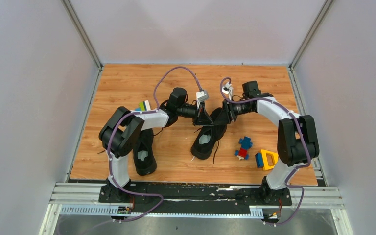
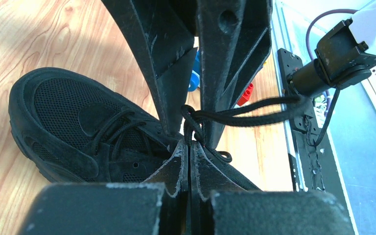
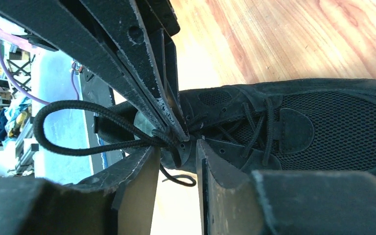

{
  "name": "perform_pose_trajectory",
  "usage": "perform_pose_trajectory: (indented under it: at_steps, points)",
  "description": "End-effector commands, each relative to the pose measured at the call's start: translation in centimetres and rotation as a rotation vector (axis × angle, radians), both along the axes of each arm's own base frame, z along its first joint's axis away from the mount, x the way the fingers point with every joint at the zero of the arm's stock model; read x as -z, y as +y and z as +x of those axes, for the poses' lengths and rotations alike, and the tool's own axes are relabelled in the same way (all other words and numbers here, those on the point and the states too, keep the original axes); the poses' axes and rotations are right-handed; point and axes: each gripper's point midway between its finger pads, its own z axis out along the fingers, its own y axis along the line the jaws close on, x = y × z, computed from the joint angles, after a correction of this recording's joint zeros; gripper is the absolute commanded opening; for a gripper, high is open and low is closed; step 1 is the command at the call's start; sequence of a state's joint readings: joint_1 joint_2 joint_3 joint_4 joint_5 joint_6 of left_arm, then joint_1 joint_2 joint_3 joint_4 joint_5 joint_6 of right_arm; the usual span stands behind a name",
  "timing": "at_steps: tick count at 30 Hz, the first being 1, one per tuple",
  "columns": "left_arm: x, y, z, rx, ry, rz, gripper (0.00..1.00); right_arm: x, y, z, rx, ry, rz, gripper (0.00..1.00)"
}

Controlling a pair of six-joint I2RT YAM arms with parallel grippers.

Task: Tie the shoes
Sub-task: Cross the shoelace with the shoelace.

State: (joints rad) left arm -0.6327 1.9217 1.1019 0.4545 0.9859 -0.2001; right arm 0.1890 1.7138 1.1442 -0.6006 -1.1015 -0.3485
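Observation:
Two black shoes lie on the wooden table. The left shoe point(image 1: 145, 155) sits beside the left arm, partly hidden by it. The right shoe point(image 1: 206, 139) lies mid-table and shows in both wrist views point(image 2: 68, 112) point(image 3: 323, 127). My left gripper point(image 1: 204, 122) point(image 2: 190, 144) is shut on the right shoe's lace at the knot. A lace loop point(image 2: 235, 116) point(image 3: 36, 129) sticks out sideways from there. My right gripper point(image 1: 223, 116) point(image 3: 177, 147) faces the left one tip to tip, open, with its fingers on either side of the knot.
A blue-red toy block point(image 1: 244, 147) and a yellow-blue block point(image 1: 267, 159) lie right of the right shoe. Another coloured block point(image 1: 143, 105) sits behind the left arm. Grey walls enclose the table on three sides. The metal rail point(image 1: 196, 196) runs along the near edge.

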Motion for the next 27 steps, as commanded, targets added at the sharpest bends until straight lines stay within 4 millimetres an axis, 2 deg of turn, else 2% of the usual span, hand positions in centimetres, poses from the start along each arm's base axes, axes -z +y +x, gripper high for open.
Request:
perform_pose_trajectory:
  at_steps: [1, 7, 13, 18, 24, 27]
  points:
    - [-0.5, -0.2, 0.1, 0.017, -0.015, -0.025, 0.00, -0.8, 0.6, 1.4, 0.004, -0.023, 0.022, 0.31]
    - [-0.4, -0.1, 0.1, 0.014, -0.024, -0.020, 0.00, -1.1, 0.5, 1.2, 0.006, -0.025, 0.020, 0.12]
    - [-0.3, 0.1, 0.4, 0.012, -0.055, 0.010, 0.00, -0.7, -0.3, 1.6, 0.078, -0.025, -0.068, 0.03]
    - [-0.8, -0.1, 0.1, 0.030, -0.050, -0.007, 0.00, -0.2, -0.6, 2.2, 0.178, 0.013, -0.164, 0.00]
    - [-0.5, -0.8, -0.3, 0.018, -0.019, -0.005, 0.00, 1.3, 1.2, 1.4, 0.249, -0.005, -0.334, 0.00]
    - [-0.3, -1.2, -0.4, 0.011, -0.018, 0.004, 0.00, 1.7, 0.8, 2.6, 0.387, 0.048, -0.404, 0.00]
